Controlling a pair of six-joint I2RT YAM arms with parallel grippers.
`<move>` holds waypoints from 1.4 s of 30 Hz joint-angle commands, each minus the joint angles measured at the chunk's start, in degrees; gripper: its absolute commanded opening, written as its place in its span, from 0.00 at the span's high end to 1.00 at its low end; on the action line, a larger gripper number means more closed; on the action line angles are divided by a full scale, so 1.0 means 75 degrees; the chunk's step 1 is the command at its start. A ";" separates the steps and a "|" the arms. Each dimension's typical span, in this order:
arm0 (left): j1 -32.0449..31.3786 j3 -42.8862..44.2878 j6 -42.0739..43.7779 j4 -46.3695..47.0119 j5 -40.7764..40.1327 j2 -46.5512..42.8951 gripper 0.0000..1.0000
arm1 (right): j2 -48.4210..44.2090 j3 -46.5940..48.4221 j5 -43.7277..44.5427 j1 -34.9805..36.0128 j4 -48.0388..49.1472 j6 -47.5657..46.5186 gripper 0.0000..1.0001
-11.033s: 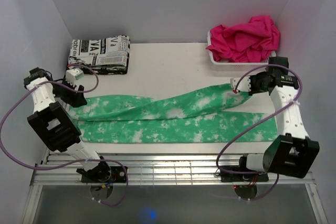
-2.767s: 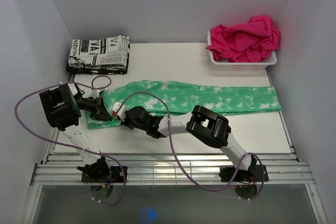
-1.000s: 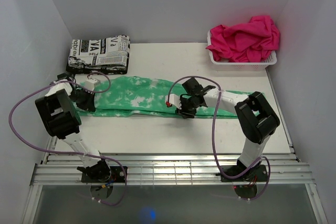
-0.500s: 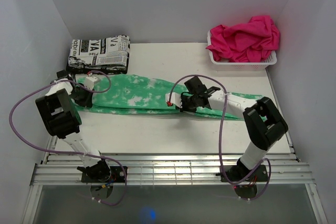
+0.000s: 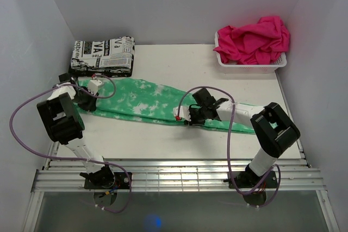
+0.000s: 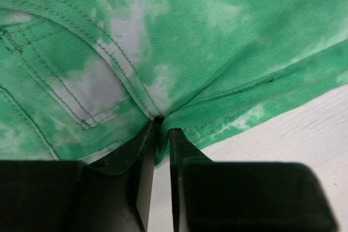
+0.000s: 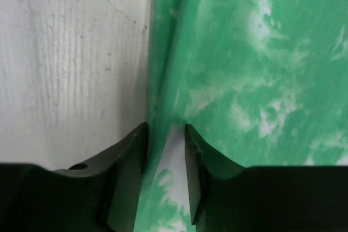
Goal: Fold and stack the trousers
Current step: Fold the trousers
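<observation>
Your left gripper [image 6: 161, 134], at the lower centre of the left wrist view, has its two black fingers pinched together on a ridge of the mint green, white-blotched tie-dye cloth trousers [image 5: 138, 99], just beside a double-stitched pocket seam. Your right gripper [image 7: 165, 134], at the bottom centre of the right wrist view, is partly open astride a folded edge of the same trousers, where green cloth meets the white table top [image 7: 70, 52]. In the top view the trousers lie as a long narrow band running from centre left, at the left gripper, down toward the right. The right gripper is at the band's lower edge near mid-frame. A folded black-and-white newsprint-patterned cloth [image 5: 103, 55] lies at upper left, near the band's left end. A crumpled hot-pink cloth [image 5: 253, 39] fills a white plastic basket [image 5: 247, 68] at upper right, well apart from the trousers.
</observation>
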 commanded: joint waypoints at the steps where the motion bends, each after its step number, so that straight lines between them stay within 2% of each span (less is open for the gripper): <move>1: 0.0295 -0.0403 0.0872 0.0805 -0.0741 0.0143 0.71 | -0.0050 -0.0127 0.0896 -0.0231 -0.1641 0.0099 0.58; 4: 0.0342 -0.0333 0.1131 0.0114 -0.0026 -0.0618 0.63 | -0.0788 0.0212 0.0592 -0.0278 -0.2295 0.0496 0.43; 5: 0.0342 -0.0298 0.1224 -0.0062 0.0418 -0.0829 0.55 | -0.0952 0.0341 0.0382 -0.0325 -0.2507 0.0637 0.41; 6: 0.0342 -0.0204 0.1214 -0.0400 0.0608 -0.1226 0.52 | -0.1267 0.0597 0.0241 -0.0395 -0.2730 0.0882 0.38; 8: 0.0342 -0.0052 0.1307 -0.0835 0.1180 -0.1603 0.50 | -0.1620 0.0786 -0.0028 -0.0629 -0.3200 0.1152 0.30; 11: 0.0353 0.0078 0.1307 -0.1434 0.1628 -0.2341 0.48 | -0.2206 0.1103 -0.0228 -0.1144 -0.3679 0.1691 0.27; 12: 0.0342 0.0055 0.1145 -0.1458 0.1861 -0.2540 0.37 | -0.2417 0.1150 -0.0276 -0.1389 -0.3739 0.1879 0.26; 14: 0.0342 0.0066 0.0840 -0.1458 0.2143 -0.2986 0.22 | -0.2524 0.1256 -0.0532 -0.2407 -0.4019 0.2324 0.27; 15: 0.0342 0.0089 0.0456 -0.1458 0.2528 -0.3104 0.02 | -0.2547 0.1291 -0.0650 -0.2840 -0.4126 0.2442 0.29; 16: 0.0342 0.0124 0.0266 -0.1458 0.2752 -0.3256 0.02 | -0.2559 0.1268 -0.0837 -0.3761 -0.4196 0.2687 0.32; 18: 0.0342 0.0125 -0.0387 -0.1330 0.3488 -0.3339 0.02 | -0.2583 0.1140 -0.0920 -0.4691 -0.4232 0.2934 0.35; 19: 0.0342 0.0055 -0.0705 -0.1178 0.3713 -0.3362 0.02 | -0.2571 0.1081 -0.0955 -0.5671 -0.4255 0.3028 0.38; 21: 0.0330 -0.0167 -0.1361 -0.0325 0.4018 -0.3386 0.02 | -0.2466 0.0928 -0.1014 -0.6473 -0.4267 0.3321 0.41; 22: 0.0318 -0.0308 -0.2258 0.0108 0.4101 -0.3375 0.02 | -0.2396 0.0905 -0.1142 -0.7220 -0.4290 0.3391 0.42; 23: 0.0295 -0.0541 -0.2789 0.0832 0.4009 -0.3224 0.02 | -0.2163 0.0905 -0.1480 -0.7506 -0.4372 0.3392 0.42; 24: 0.0214 -0.0567 -0.3166 0.0932 0.3950 -0.3048 0.02 | -0.2010 0.0916 -0.1553 -0.7833 -0.4512 0.3392 0.42; 28: 0.0213 -0.0263 -0.4490 0.1085 0.3612 -0.1772 0.02 | -0.1213 0.0846 -0.1729 -0.8059 -0.4514 0.3451 0.44; 32: 0.0435 -0.0391 -0.5965 0.1915 0.2851 -0.0775 0.02 | -0.0194 0.0624 -0.1438 -0.8129 -0.4116 0.3521 0.44; 36: 0.0740 -0.0987 -0.6695 0.2385 0.2078 -0.0363 0.02 | 0.0801 0.0646 -0.0805 -0.8270 -0.3682 0.3685 0.43; 42: 0.1302 -0.1691 -0.6838 0.2339 0.2145 0.0118 0.02 | 0.1576 0.1630 0.0134 -0.8808 -0.3470 0.3545 0.41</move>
